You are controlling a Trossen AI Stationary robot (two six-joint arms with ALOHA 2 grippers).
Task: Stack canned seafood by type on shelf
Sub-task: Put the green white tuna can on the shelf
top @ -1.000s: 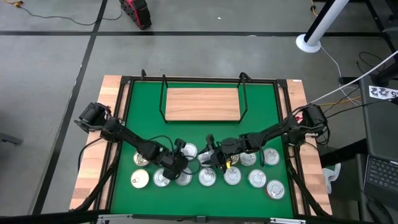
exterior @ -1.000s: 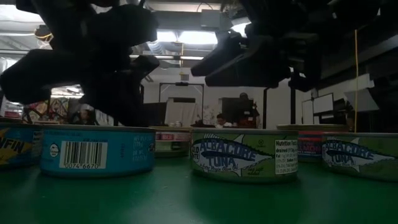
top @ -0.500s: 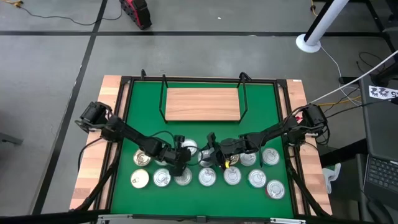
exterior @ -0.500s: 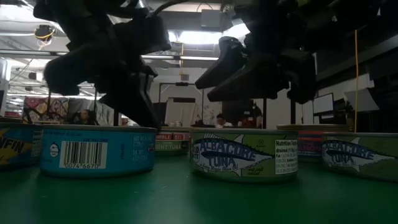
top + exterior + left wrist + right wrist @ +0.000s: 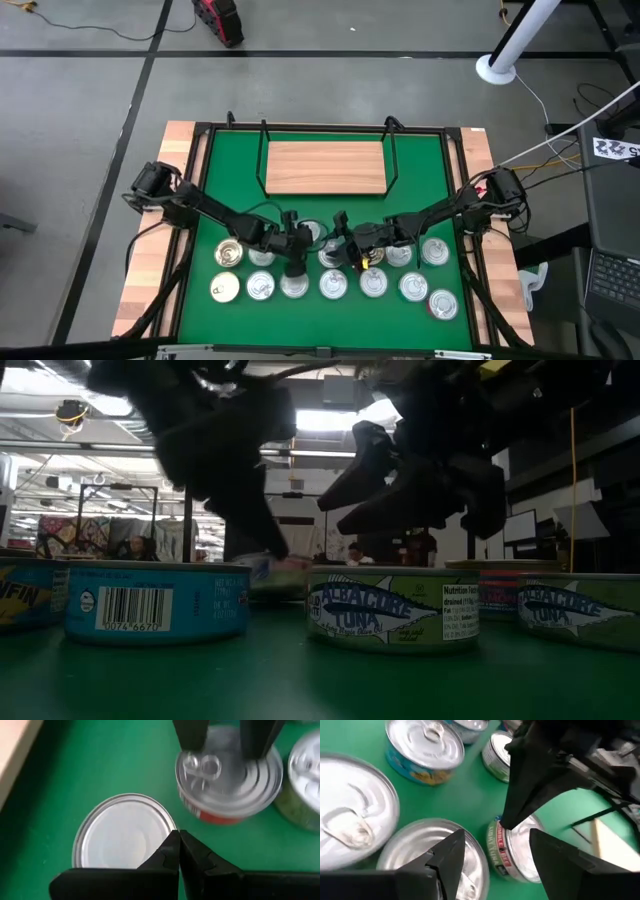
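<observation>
Several short tins lie on the green mat in two rows near the table's near edge. One red-sided tin [image 5: 227, 775] [image 5: 312, 233] sits between my two grippers. My left gripper [image 5: 179, 845] [image 5: 303, 243] is shut, its tips low beside that tin's side, next to a plain-lidded tin [image 5: 122, 832]. My right gripper [image 5: 495, 865] [image 5: 336, 240] is open and hovers above the red-sided tin, one finger [image 5: 192, 735] over each side of its lid, touching nothing. The light-wood shelf [image 5: 325, 167], with its black wire uprights, stands bare at the far side. My left gripper's shut fingertips [image 5: 507, 822] come slanting down from the table's left at the red-sided tin's rim [image 5: 492, 832]. I cannot tell whether they touch it. The tin is tipped, with one edge off the mat.
Blue-sided tins [image 5: 155, 600] and green-labelled tuna tins [image 5: 392, 608] stand close together along the near row. The shelf's black wire frame [image 5: 392, 150] rises at the far side. Bare green mat [image 5: 420, 190] lies between the tins and the shelf.
My left gripper has moved toward the table's right, over the near tins and slightly up, toward the red-sided tin. My right gripper has stayed almost where it was above that tin.
</observation>
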